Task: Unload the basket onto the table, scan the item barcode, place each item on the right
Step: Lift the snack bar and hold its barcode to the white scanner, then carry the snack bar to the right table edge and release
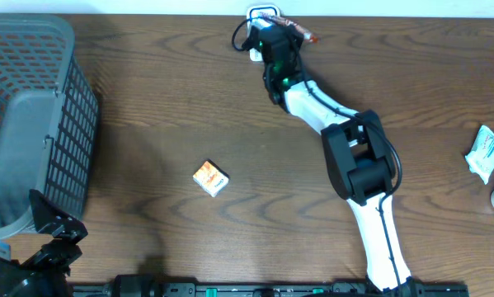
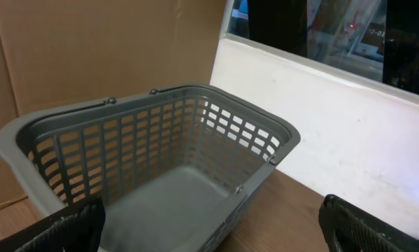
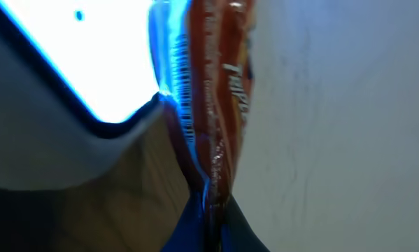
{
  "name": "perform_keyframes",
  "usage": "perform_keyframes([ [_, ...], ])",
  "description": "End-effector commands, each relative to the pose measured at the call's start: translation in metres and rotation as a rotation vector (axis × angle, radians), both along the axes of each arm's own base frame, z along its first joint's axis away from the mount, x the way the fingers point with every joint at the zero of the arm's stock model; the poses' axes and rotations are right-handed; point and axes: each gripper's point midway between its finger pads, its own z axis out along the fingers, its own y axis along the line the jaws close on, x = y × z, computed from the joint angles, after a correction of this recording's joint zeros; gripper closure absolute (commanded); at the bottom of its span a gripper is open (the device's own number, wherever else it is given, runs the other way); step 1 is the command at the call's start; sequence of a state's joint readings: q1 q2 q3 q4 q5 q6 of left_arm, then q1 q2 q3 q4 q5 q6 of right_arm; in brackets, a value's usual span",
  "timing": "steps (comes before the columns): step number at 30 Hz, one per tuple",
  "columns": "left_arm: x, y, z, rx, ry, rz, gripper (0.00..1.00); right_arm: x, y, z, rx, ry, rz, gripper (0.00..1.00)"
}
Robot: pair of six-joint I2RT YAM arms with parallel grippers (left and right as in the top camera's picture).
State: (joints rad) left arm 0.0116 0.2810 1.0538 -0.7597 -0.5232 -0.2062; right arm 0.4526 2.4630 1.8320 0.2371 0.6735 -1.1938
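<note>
the right tool is clamped on an orange packet at the top centre of the overhead frame, holding it at the white scanner by the top edge of the wooden surface; in the right wrist view the packet's barcode glows blue just beside the scanner's bright window. the left tool sits at the lower left, fingers wide apart and gripping nothing, near the grey basket, while a small orange box lies mid-frame and a white pouch at the right edge
</note>
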Motion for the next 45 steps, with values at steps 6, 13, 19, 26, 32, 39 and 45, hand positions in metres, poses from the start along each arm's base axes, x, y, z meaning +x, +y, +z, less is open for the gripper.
perform_keyframes([
  [6,-0.002,0.002,-0.001,0.002,-0.002,0.011,0.02,-0.004,0.017,-0.010,-0.125,0.029,0.033,0.99],
  [13,-0.002,0.002,-0.001,0.002,-0.002,0.011,0.02,-0.008,0.015,-0.020,-0.160,0.080,0.039,0.99],
  [19,-0.002,0.002,-0.001,0.002,-0.002,0.011,0.02,-0.013,0.016,-0.032,-0.154,0.130,0.059,0.99],
  [26,-0.002,0.002,-0.001,0.002,-0.002,0.011,0.02,-0.013,0.017,-0.035,-0.156,0.141,0.066,0.99],
  [32,-0.002,0.002,-0.001,0.002,-0.002,0.011,0.02,-0.013,0.015,-0.011,-0.149,0.108,0.053,0.99],
  [39,-0.002,0.002,-0.001,0.002,-0.002,0.011,0.02,-0.034,0.002,0.061,-0.059,0.105,0.001,0.99],
  [45,-0.002,0.002,-0.001,0.002,-0.002,0.011,0.02,-0.078,-0.032,0.111,0.117,0.144,-0.145,0.99],
])
